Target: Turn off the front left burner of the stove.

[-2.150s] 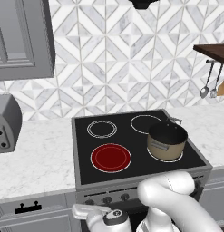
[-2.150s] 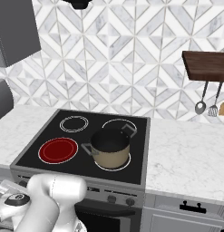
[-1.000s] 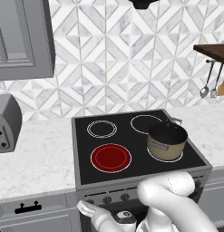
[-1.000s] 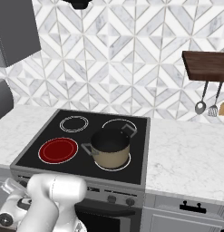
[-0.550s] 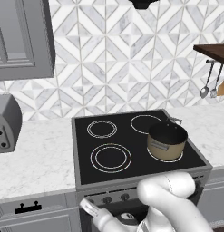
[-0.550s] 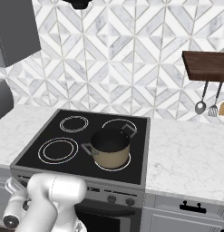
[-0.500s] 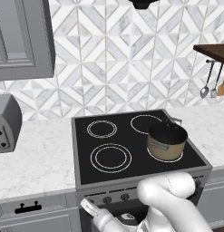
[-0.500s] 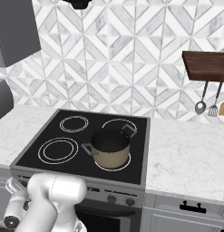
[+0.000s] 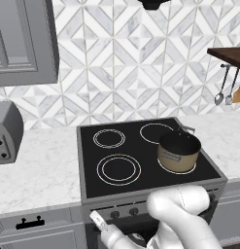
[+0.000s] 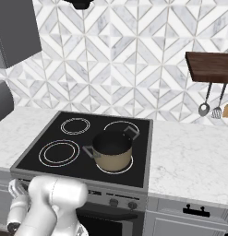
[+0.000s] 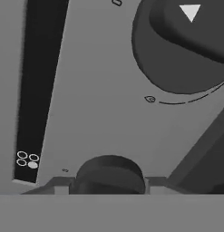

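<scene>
The stove (image 9: pixel 87 160) is a black glass cooktop with a grey front panel. Its front left burner (image 9: pixel 119 168) (image 10: pixel 59 153) is a wide double white ring whose disc is dark, with no red glow. My gripper (image 9: pixel 98 221) (image 10: pixel 14 188) is low against the left end of the panel, beside the small dark knobs (image 9: pixel 115 214). In the hand view a big dark knob (image 11: pixel 181 45) with a white triangle fills the upper right. A second dark knob (image 11: pixel 111 174) sits at the bottom centre, right at my gripper (image 11: pixel 111 186). The finger gap is unclear.
A tan pot (image 9: pixel 179 151) (image 10: pixel 113 150) stands on the front right burner. A grey toaster (image 9: pixel 5 132) sits on the marble counter (image 9: pixel 43 165) to the left. Utensils (image 9: pixel 228 90) hang under a wooden shelf at the right. Grey drawers lie below the counter.
The front left burner's red glow has gone out; its disc is dark now. My hand has shifted slightly along the left end of the front panel.
</scene>
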Tool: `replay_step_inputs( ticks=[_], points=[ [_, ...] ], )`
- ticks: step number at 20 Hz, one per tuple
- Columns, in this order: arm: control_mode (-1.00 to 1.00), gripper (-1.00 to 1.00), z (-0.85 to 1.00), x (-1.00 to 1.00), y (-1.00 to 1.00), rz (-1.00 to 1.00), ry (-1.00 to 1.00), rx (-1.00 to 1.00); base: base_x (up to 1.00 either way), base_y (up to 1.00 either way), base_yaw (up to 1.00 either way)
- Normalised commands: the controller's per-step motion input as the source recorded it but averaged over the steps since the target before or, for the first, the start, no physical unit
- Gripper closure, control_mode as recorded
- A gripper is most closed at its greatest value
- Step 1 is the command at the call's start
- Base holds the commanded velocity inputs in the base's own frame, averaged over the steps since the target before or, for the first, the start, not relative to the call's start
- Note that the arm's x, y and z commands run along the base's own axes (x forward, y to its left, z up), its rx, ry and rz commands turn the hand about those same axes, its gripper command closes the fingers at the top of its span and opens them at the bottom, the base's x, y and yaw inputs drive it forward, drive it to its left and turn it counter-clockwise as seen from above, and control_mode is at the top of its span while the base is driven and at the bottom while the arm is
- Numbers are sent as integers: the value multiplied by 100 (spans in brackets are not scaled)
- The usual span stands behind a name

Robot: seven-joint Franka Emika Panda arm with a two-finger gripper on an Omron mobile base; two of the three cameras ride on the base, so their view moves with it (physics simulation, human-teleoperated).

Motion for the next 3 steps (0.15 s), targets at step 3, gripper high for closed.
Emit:
replay_step_inputs(
  ticks=[3],
  points=[
    [-100, 100, 0, 0, 0, 0, 0, 21, 0, 0, 0]
  ],
)
